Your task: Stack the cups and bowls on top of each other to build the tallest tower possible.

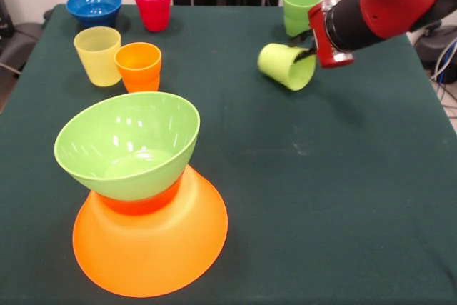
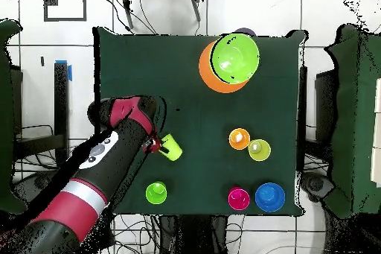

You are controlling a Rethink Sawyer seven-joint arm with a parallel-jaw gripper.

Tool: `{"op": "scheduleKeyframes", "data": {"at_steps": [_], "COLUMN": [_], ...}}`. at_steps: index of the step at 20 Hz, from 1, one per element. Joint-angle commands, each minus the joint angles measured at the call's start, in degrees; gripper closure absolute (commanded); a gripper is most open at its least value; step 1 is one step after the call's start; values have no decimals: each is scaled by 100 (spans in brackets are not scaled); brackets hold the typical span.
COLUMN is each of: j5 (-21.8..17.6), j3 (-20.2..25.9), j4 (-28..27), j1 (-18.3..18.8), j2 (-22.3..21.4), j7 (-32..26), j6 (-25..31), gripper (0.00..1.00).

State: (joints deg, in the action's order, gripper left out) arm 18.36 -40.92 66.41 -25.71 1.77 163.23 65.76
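My gripper [image 1: 308,51] is shut on the rim of a lime green cup [image 1: 284,66] and holds it tipped on its side over the far right of the table; both also show in the overhead view, gripper [image 2: 158,145] and cup [image 2: 173,147]. The tower stands front left: a large orange bowl [image 1: 153,258] upside down, a small orange-red bowl [image 1: 139,205] on it, and a lime green bowl [image 1: 128,144] upright on top. Yellow [image 1: 98,55], orange [image 1: 138,66], red [image 1: 153,5] and darker green [image 1: 300,9] cups stand loose. A blue bowl [image 1: 94,6] sits far left.
The green table [image 1: 321,198] carries the loose cups along its far side. In the overhead view a sliver of purple [image 2: 244,33] shows at the table edge beside the tower [image 2: 235,56]. My arm [image 1: 389,1] reaches in from the upper right.
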Motion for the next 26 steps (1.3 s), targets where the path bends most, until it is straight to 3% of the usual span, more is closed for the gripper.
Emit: {"op": "scheduleKeyframes", "data": {"at_steps": [1,5,9,12,15,20,26], "j5": [75,199,62,-69,-215,-594,-1111], "j3": [435,605,634,812,974,1251,1693], "j4": [-330,55,688,1297,1671,2070,2301], "j1": [-31,77,271,697,1072,1783,2633], "j2": [133,-158,-690,-1232,-1708,-2372,-2871], "j7": [1071,889,425,-188,-694,-1508,-2120], "j6": [-411,-817,-1474,-2285,-2564,-2697,-2596], "gripper": [100,100,100,100,100,100,100]}}
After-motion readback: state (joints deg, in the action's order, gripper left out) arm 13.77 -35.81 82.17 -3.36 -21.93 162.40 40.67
